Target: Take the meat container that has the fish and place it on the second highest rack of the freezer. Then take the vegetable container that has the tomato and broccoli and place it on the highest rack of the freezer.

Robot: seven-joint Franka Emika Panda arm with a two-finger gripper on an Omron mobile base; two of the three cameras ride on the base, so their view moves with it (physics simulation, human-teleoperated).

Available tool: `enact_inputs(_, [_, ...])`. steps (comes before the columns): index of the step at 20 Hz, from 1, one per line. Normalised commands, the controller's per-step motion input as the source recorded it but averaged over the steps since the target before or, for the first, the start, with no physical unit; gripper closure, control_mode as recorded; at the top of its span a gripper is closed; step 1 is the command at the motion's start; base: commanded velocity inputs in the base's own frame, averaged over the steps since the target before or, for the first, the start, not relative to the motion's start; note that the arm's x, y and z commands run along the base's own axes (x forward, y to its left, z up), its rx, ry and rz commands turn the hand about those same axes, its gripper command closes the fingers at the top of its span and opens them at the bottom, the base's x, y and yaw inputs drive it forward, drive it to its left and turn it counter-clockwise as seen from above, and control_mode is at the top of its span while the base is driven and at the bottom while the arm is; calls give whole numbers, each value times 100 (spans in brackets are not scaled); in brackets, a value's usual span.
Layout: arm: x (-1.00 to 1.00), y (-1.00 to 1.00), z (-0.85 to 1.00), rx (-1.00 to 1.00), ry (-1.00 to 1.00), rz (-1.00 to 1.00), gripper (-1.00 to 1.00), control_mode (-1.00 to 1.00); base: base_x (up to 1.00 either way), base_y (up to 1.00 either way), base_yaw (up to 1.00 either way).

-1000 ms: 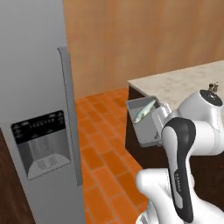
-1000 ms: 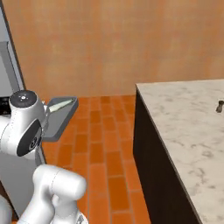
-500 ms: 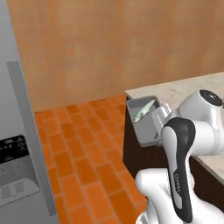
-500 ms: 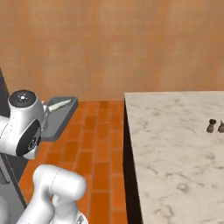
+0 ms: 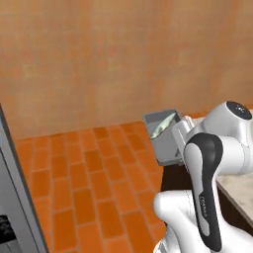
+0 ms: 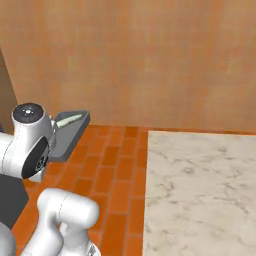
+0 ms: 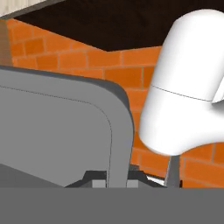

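Nearest: gripper (image 7: 116,181) clenched on the rim of the grey tray (image 5: 166,140), pinching its wall, so the tray rides out ahead of the hand, tilted. Fish (image 5: 164,125) lies inside, slim and pale, near the upper edge. Freezer (image 5: 15,197) edge far left, well apart; likely mid-carry. Beyond: brick floor (image 5: 94,168), orange wall (image 6: 150,60).

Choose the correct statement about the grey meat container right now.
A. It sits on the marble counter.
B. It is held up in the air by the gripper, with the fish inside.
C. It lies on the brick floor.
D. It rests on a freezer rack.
B: the meat container is clamped at its rim by the gripper, above the brick floor, the fish lying in it.
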Motion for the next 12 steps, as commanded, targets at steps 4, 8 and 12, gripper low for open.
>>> enact_inputs(4, [0, 0, 0, 0, 0, 0, 100, 100, 86, -46, 29])
enact_inputs(8, [0, 0, 0, 0, 0, 0, 100, 100, 49, -15, 49])
enact_inputs(12, [0, 0, 0, 0, 0, 0, 100, 100, 33, -3, 60])
